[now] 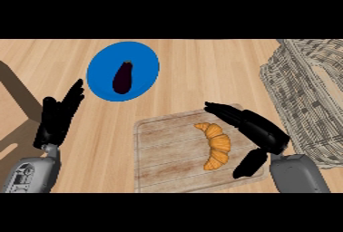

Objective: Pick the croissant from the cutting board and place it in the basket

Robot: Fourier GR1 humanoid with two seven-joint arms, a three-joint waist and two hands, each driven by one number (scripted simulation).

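A golden croissant (217,146) lies on the pale wooden cutting board (164,149), right of the board's middle. My right hand (264,135) hovers just right of it, open, fingers stretched toward the upper left over the board's far right corner and thumb pointing down near the croissant's lower end. It holds nothing. The grey wicker basket (309,97) stands at the right edge, beyond that hand. My left hand (59,118) rests open at the left, fingers pointing up, away from the board.
A blue plate (144,59) with a dark eggplant (123,77) on it sits behind the board, left of centre. Dark shadows fall across the wooden counter at the far left.
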